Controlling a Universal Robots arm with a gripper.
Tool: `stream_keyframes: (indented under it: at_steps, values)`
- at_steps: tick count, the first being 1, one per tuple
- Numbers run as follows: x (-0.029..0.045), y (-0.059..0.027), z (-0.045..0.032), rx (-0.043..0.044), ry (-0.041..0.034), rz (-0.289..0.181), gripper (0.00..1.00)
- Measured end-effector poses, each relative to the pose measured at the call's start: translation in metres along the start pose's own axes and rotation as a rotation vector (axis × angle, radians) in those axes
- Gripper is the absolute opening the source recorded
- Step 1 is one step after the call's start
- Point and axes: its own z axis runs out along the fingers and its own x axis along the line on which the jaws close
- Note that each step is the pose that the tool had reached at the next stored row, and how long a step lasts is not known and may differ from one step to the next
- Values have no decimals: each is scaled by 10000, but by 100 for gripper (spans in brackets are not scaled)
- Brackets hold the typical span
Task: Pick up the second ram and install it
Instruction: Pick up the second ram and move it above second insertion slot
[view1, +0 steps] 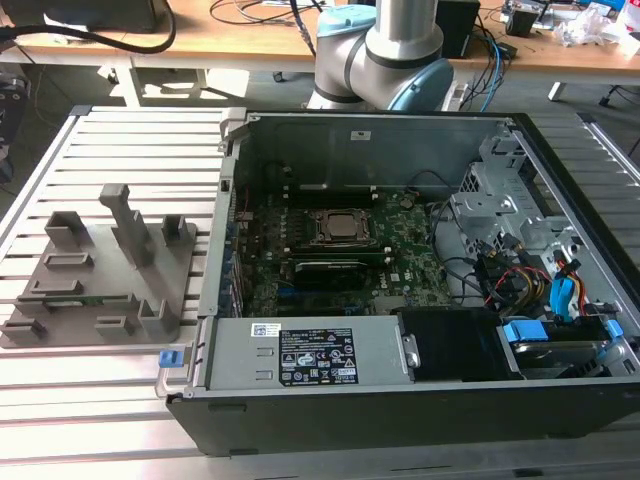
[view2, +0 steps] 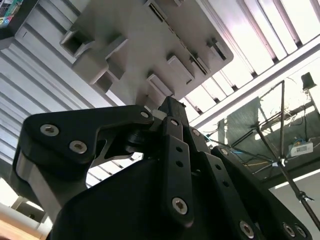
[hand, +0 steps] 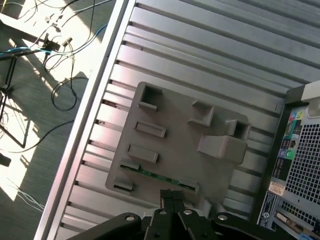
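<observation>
Closest to you in both wrist views is the black gripper (hand: 172, 195), clenched tip to tip. Just past those tips lies the second ram (hand: 157, 176), a thin green strip seated flat in a slot along one edge of the grey holder tray (hand: 200, 125). Bare slatted table (hand: 210, 55) lies open round the tray, out to the table's edge rail (hand: 95, 100). In the exterior view the tray sits at nine o'clock of the open computer case (view1: 400, 425), close beside its wall. You have a black-and-white label (view1: 318, 357) on the case's grey power supply (view1: 240, 355) at six o'clock, its print too small to read.
</observation>
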Motion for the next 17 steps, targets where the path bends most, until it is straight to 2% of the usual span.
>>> stream_keyframes:
  at_steps: [1,17]
  values:
    - [0,0,0,-6,12,-252,11]
    - [-1,3,0,-57,101,-2298,11]
